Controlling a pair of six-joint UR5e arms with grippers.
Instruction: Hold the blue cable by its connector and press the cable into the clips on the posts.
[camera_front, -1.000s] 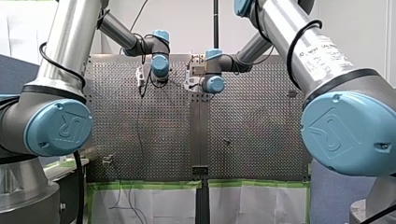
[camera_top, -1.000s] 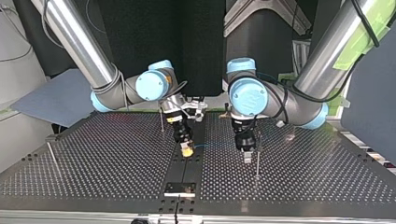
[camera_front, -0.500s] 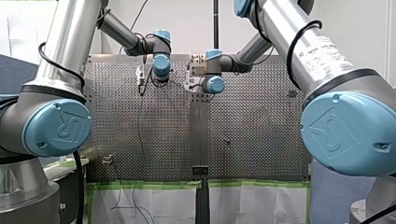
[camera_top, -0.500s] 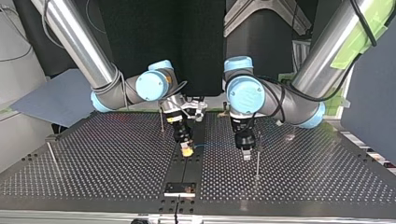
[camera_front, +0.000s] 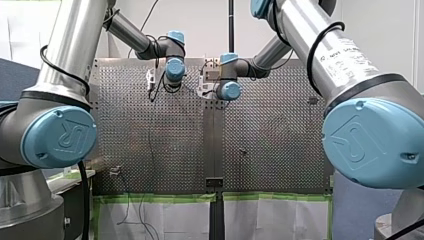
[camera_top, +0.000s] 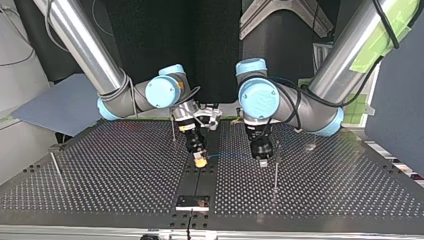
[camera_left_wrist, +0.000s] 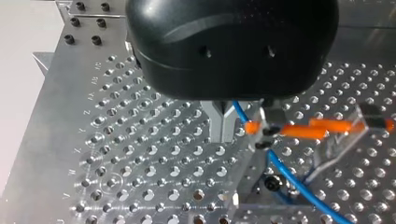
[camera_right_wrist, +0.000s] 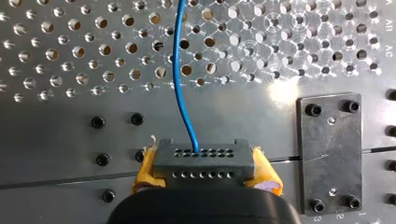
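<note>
Your right gripper clamps the connector over the bench, the blue cable runs to your left gripper near a post, open or closed I cannot tell.

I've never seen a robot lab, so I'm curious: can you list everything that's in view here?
table: one, perforated metal, under everything.
blue cable: one, blue, strung between the two grippers.
connector: one, dark grey, at the cable's end, in the right gripper.
posts: three thin ones plain, grey, upright on the table; one beside the left gripper.
clip: one seen, orange and grey, beside the left gripper.
plate: one, black, at the table's middle seam.
arms: two, silver with blue joints.
right gripper: yellow pads, clamped on the connector.
left gripper: black, at the cable.
</note>
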